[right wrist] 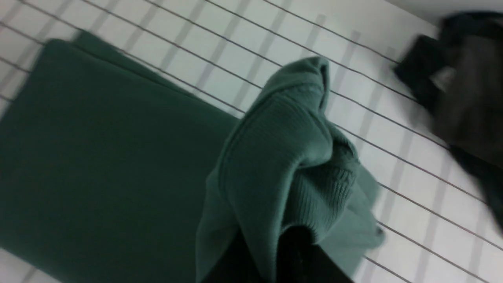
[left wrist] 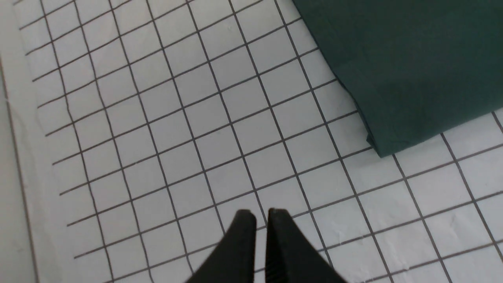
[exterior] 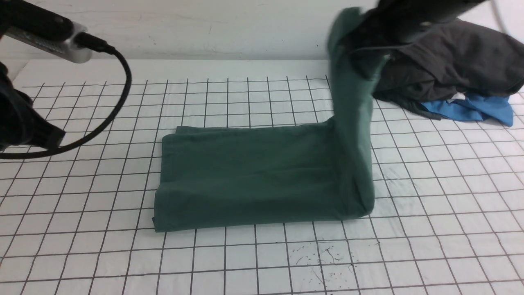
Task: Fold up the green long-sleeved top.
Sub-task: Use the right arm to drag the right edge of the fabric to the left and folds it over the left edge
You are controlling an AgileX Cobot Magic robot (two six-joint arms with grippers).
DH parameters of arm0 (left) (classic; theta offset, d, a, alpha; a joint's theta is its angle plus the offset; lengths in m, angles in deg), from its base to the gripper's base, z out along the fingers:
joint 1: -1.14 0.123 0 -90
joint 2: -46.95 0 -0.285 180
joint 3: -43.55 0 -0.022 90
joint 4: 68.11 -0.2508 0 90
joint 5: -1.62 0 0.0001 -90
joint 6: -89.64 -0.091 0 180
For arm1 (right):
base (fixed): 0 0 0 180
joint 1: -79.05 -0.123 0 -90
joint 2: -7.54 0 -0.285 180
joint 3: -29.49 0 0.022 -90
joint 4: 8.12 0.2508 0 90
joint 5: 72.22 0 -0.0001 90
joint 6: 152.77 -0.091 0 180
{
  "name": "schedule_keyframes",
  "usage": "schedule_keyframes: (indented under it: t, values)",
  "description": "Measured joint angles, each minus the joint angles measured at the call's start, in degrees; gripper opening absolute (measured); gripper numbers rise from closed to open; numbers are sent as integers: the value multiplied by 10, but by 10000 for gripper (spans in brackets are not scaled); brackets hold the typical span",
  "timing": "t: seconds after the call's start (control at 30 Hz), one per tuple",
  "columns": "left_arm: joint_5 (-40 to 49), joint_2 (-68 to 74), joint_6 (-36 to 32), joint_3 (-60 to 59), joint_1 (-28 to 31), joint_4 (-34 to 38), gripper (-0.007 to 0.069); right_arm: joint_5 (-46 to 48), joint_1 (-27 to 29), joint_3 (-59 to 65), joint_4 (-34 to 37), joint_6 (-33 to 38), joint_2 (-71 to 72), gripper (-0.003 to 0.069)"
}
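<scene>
Lying near the middle of the gridded white surface (exterior: 82, 254), the green long-sleeved top (exterior: 254, 176) is seen folded into a flat rectangle. Its right end is held raised off the surface as a tall, narrow strip. That raised end is gripped by the right tool (right wrist: 271, 255), whose jaws are clenched on bunched fabric with a ribbed edge. In the front view this tool is blurred and partly hidden by the cloth it holds. The left tool (left wrist: 261, 218) is poised above bare grid, its jaws brought nearly together with nothing between them. It is set apart from the top, a corner of which is seen nearby in the left wrist view. Behind the raised strip, at the far right of the surface, a dark grey garment (exterior: 458, 61) is heaped. A bright blue cloth (exterior: 475, 108) is tucked partly under it, touching it. Small dark specks (exterior: 319, 254) are scattered on the grid in front of the top.
</scene>
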Motion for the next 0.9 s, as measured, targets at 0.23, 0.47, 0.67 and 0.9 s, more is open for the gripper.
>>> schedule_keyframes:
  t: [0.23, 0.47, 0.67, 0.9]
  values:
    - [36, -46, 0, -3, 0, 2, 26, -1, -122, -131, 69, -6, -177, 21]
    - [35, -52, 0, -30, 0, 12, 26, -1, -160, -216, 132, -17, -306, 37]
    - [23, -52, 0, -44, 0, 28, 26, -1, -157, -235, 182, -19, -322, 209]
    - [15, -52, 0, -50, 0, 39, 26, 12, -145, -239, 147, -20, -304, 426]
